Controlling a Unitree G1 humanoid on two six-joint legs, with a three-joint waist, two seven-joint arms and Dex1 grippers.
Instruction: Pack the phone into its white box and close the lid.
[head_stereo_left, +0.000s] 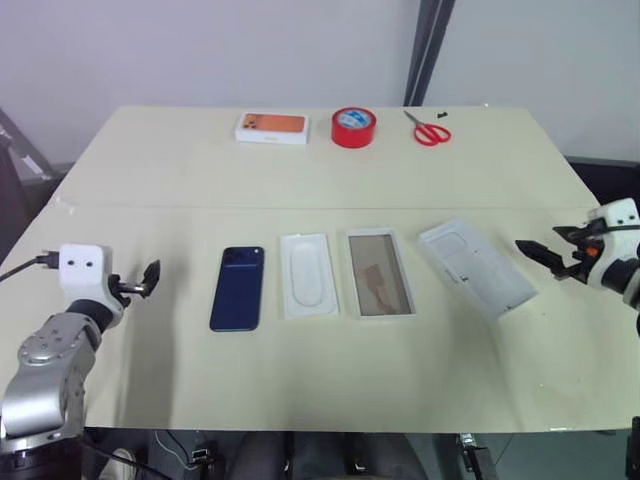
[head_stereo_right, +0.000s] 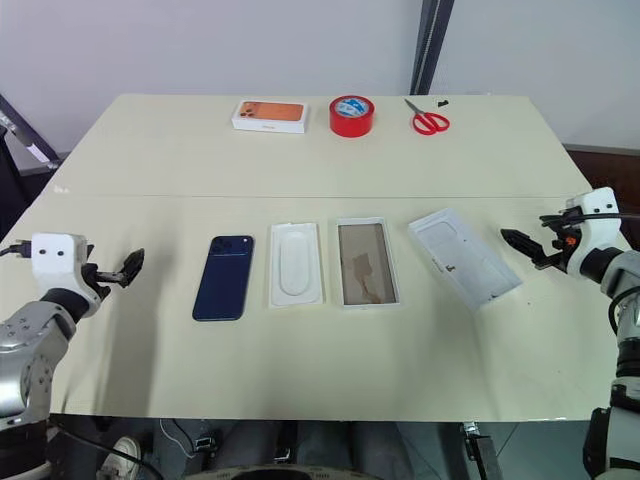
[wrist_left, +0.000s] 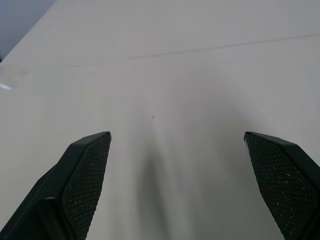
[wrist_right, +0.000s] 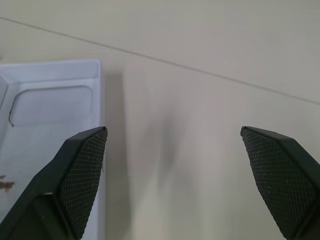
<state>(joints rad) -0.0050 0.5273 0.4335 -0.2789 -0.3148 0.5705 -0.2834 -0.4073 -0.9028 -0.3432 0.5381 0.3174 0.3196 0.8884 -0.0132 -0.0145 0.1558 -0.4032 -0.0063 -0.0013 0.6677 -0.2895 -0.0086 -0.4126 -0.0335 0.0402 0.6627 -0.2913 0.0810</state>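
A: At the left edge of the head views, the left gripper (head_stereo_left: 150, 278) hangs over bare table (head_stereo_left: 300, 180). How do its jaws stand?

B: Spread wide, with nothing between them; in the left wrist view the two black fingers (wrist_left: 82, 185) frame only plain tabletop.

A: And at the right edge?

B: The right gripper (head_stereo_right: 525, 247) is likewise spread wide and empty. Its fingers (wrist_right: 80, 177) stand apart, and the near corner of the lid (wrist_right: 45, 115) shows beside one of them, not touched.

A: Moving outward from the jaws, what lies in the centre of the frame?

B: A row of four items. From left to right: the phone (head_stereo_left: 238, 287), dark blue, lying flat with its camera cluster at the upper corner; a white insert (head_stereo_left: 307, 274) with an oval recess; the white box (head_stereo_left: 379, 272), open, its brownish floor showing; and the lid (head_stereo_left: 476, 266), inner face up, turned at an angle to the others. All four lie apart from one another.

A: And along the top of the frame?

B: At the table's far edge, left to right: a white box with an orange picture (head_stereo_left: 272, 127), a red tape roll (head_stereo_left: 354, 127), and red scissors (head_stereo_left: 429, 129).
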